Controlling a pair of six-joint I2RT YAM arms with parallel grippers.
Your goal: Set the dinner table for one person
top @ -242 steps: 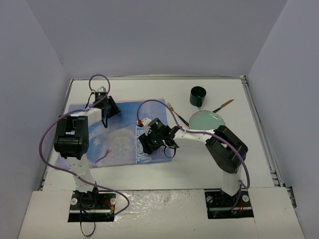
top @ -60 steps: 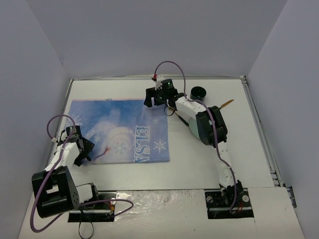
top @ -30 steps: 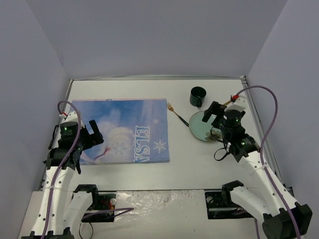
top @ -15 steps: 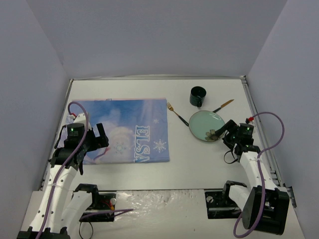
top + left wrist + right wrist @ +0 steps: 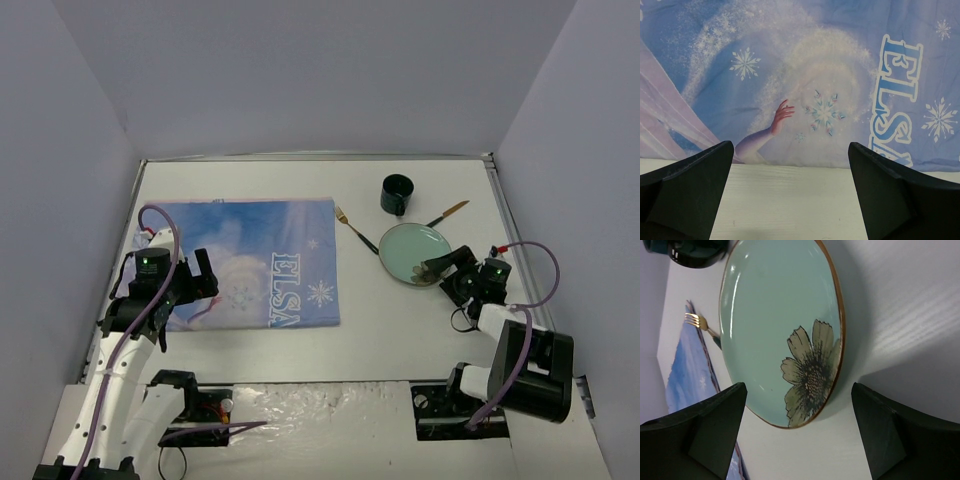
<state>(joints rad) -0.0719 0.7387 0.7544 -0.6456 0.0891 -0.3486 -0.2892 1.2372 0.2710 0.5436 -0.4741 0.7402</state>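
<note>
The white dinner table [image 5: 400, 325] carries a blue ELSA placemat [image 5: 250, 260] on its left half. A pale green plate [image 5: 410, 250] with a painted flower lies right of the mat; in the right wrist view the plate [image 5: 775, 325] fills the upper middle. My right gripper [image 5: 446, 268] sits low at the plate's near right rim, open, with the flowered rim just ahead of its fingers [image 5: 799, 387] and nothing held. My left gripper [image 5: 203, 278] hangs open over the placemat's near edge [image 5: 790, 150], empty.
A dark green mug [image 5: 397, 193] stands behind the plate. A gold fork [image 5: 355, 228] lies between the mat and the plate. A knife [image 5: 448, 212] lies right of the mug. The table's metal rim [image 5: 520, 250] runs close by the right arm.
My right gripper came down from above the plate's far side to its near right rim, and its arm folded back. My left gripper shifted slightly right and then held still.
</note>
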